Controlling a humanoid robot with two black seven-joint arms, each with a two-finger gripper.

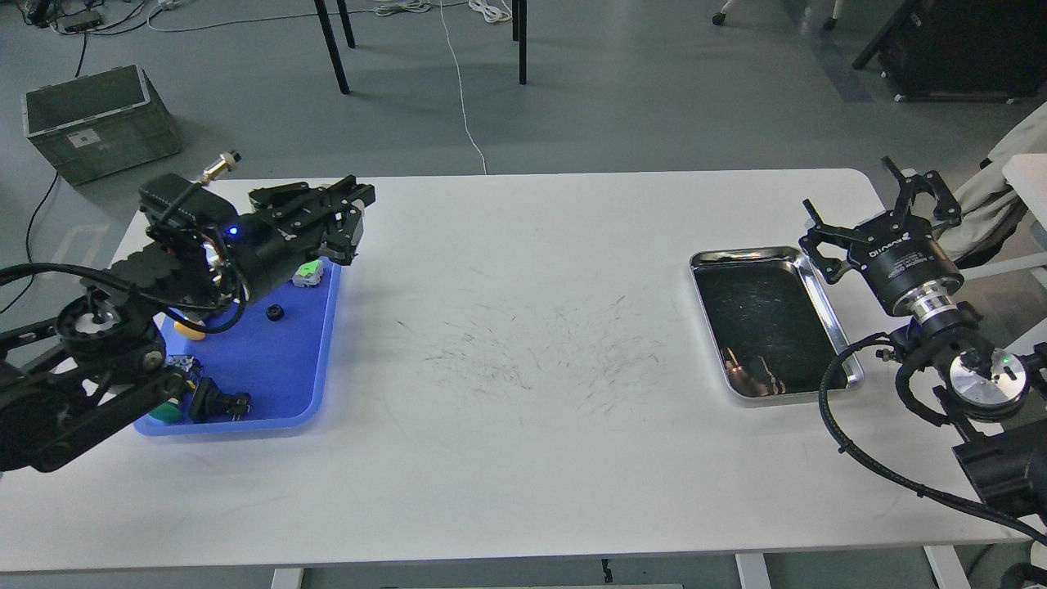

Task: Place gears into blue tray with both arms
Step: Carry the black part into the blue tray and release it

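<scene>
The blue tray (pixel 278 360) lies at the table's left side. One small black gear (pixel 275 312) rests on its floor, near the far end. My left gripper (pixel 360 222) hovers over the tray's far right corner, a short way beyond the gear, nearly closed with nothing between its fingers. At the right side of the table my right gripper (pixel 871 196) points away from me, its fingers spread wide and empty, just past the far right corner of a silver tray (pixel 828 298). Part of the blue tray is hidden under my left arm.
Push-buttons share the blue tray: a green-capped one (pixel 307 272) under my left gripper, a yellow one (pixel 192 330), and a black one (pixel 217 401) at the near end. The silver tray's dark inside shows only reflections. A grey crate (pixel 98 123) sits on the floor beyond the table.
</scene>
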